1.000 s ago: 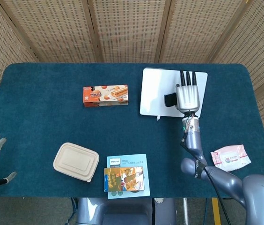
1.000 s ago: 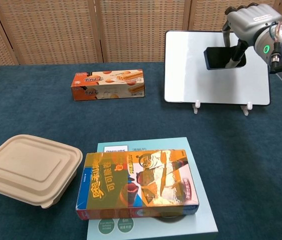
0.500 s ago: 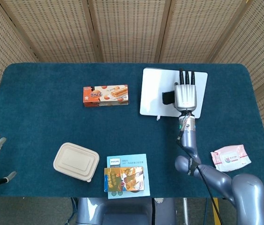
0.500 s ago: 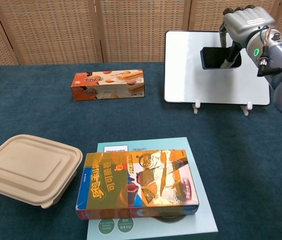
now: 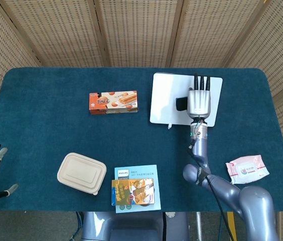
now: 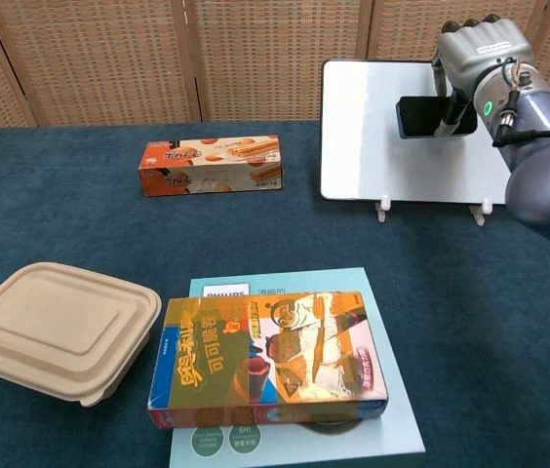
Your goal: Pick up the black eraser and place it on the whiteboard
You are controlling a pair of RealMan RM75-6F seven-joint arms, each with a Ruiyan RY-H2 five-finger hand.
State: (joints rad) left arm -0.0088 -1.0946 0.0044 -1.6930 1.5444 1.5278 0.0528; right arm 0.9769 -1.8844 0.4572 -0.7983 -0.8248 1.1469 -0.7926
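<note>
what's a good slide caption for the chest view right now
Right hand holds the black eraser against the whiteboard, with snack boxes and a lidded container in the foreground.

We can read "PHILIPS" in small dark letters on a white tag at the top of the pale blue flat carton. On the orange and yellow snack box lying on it we see large yellow Chinese characters, roughly "可可脆卷". The orange biscuit box carries dark Chinese lettering too small for us to read.
</note>
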